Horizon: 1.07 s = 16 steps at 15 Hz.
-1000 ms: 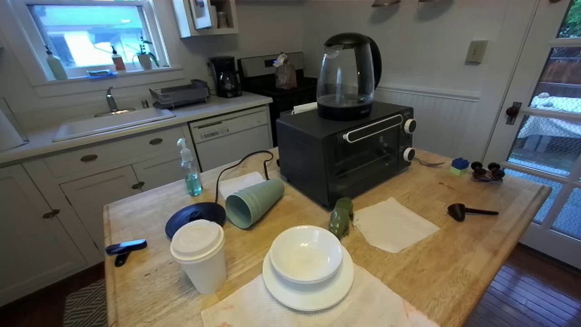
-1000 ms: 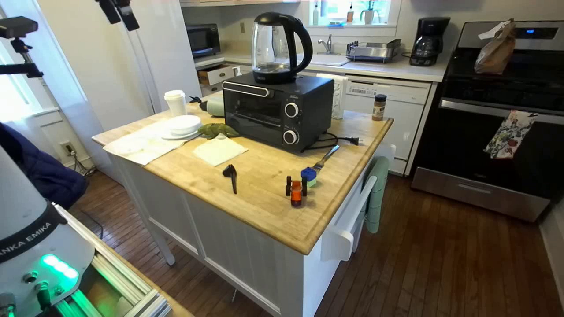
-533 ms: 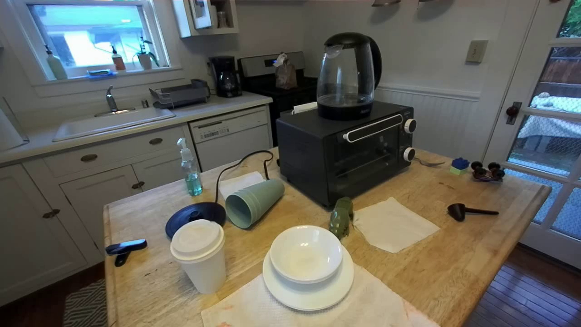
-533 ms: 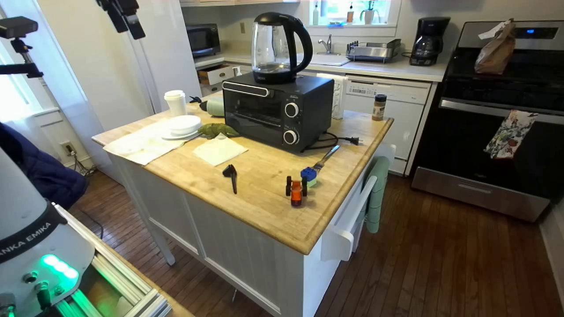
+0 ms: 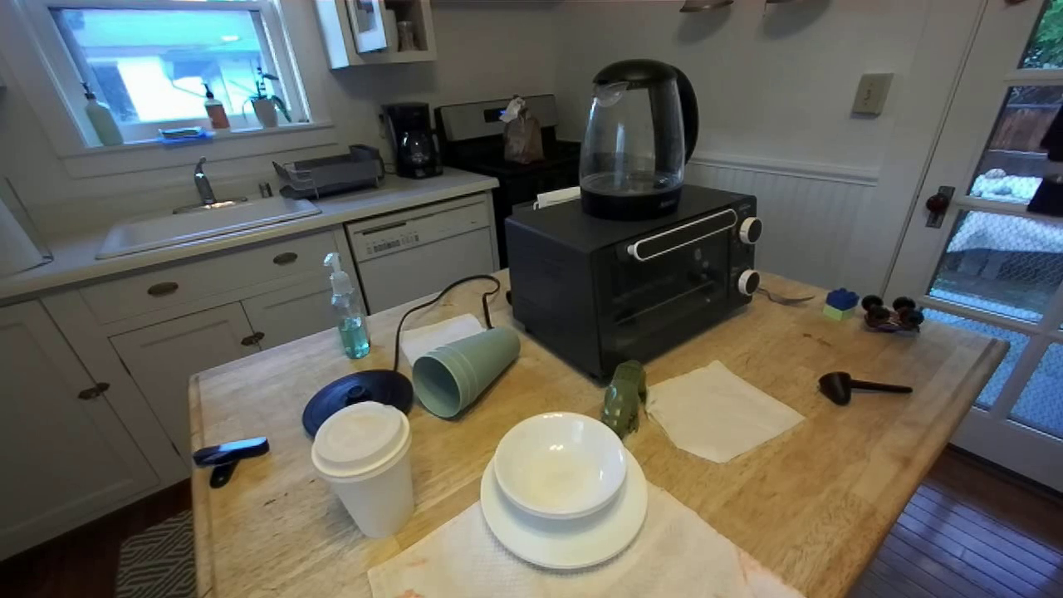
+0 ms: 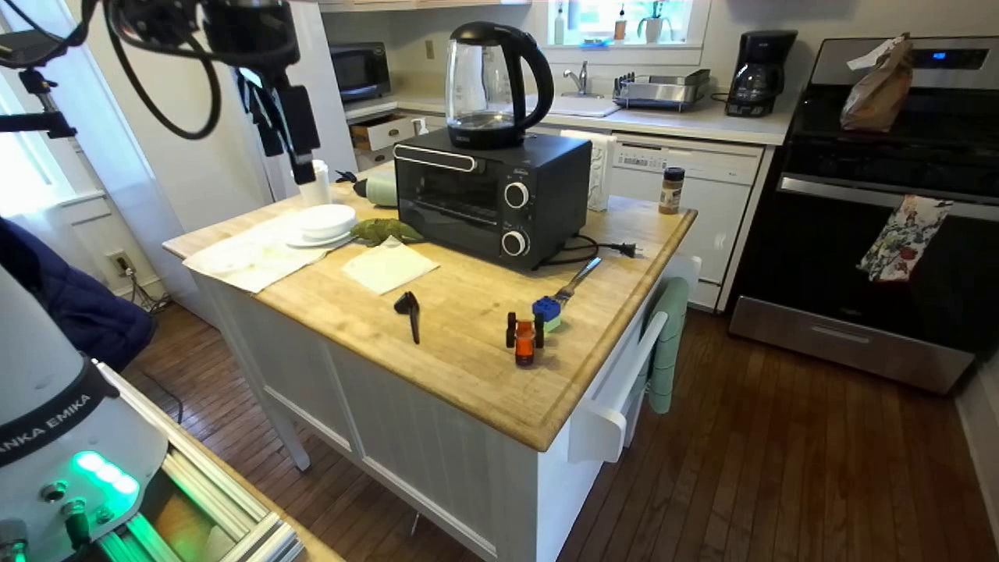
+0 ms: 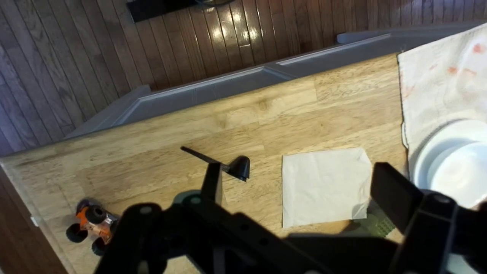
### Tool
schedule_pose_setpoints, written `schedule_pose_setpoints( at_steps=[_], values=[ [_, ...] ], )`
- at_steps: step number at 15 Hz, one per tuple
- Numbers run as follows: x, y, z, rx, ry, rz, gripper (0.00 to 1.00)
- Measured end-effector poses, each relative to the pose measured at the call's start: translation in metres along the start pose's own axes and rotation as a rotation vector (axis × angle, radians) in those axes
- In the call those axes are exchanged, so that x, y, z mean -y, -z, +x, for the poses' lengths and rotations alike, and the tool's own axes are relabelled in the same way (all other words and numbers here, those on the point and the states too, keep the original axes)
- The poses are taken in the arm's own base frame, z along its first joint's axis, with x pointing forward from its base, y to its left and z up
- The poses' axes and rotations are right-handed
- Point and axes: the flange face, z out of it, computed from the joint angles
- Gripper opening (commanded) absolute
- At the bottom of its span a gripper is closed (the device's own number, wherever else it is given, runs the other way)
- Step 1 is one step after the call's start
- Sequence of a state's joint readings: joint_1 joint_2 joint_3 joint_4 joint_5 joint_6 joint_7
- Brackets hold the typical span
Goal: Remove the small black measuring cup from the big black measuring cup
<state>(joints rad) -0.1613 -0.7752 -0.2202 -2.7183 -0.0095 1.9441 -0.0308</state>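
Observation:
The big black measuring cup [image 5: 839,387] lies on the table with its bowl tipped over and its long handle flat; it shows in both exterior views [image 6: 414,320] and in the wrist view [image 7: 239,167]. A second edge shows at the bowl's rim in the wrist view, but I cannot clearly tell the small black measuring cup apart from it. My gripper [image 6: 287,160] hangs in the air above the plate side of the table. In the wrist view its fingers [image 7: 298,176] are wide apart with nothing between them. One finger covers part of the cup's handle.
A white napkin [image 7: 325,188] lies beside the cup. A toy car [image 6: 525,339], a blue and green block [image 6: 548,311] and a fork [image 6: 579,281] are near a corner. A black toaster oven [image 6: 460,211] bears a glass kettle [image 6: 488,94]. White dishes [image 6: 324,222] and a white cup [image 5: 365,473] stand opposite.
My gripper has come down and forward over the table in an exterior view, and now just enters at the right edge of another view. The cup and other objects have not moved.

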Motion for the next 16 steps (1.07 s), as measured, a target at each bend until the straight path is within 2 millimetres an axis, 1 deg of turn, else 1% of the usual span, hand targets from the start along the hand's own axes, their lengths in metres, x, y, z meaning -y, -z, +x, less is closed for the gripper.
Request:
schedule_pose_setpoints(
  at_steps=[4, 7, 16],
  values=[
    [-0.023, -0.041, 0.02, 0.037, -0.014, 0.01, 1.0],
    [-0.035, -0.064, 0.03, 0.058, -0.024, 0.005, 1.0],
    [-0.032, -0.062, 0.03, 0.053, -0.018, 0.001, 1.0]
  ],
)
